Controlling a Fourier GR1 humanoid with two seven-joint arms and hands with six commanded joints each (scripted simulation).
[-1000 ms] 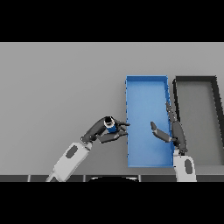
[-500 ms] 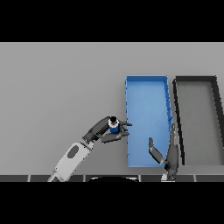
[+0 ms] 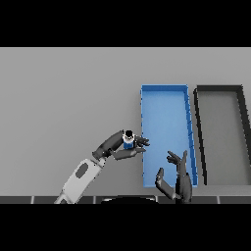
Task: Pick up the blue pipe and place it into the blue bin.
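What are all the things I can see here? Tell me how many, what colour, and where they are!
Flat grey table: one, grey, fills the view.
Blue rectangular open bin: one, blue, right of centre on the table.
Dark grey rectangular open bin: one, dark grey, just right of the blue bin.
Short blue pipe with a dark top: one, blue, at the blue bin's left wall, held up.
Left hand: one, dark, fingers curled round the pipe.
Right hand: one, dark, fingers relaxed, over the blue bin's near end.
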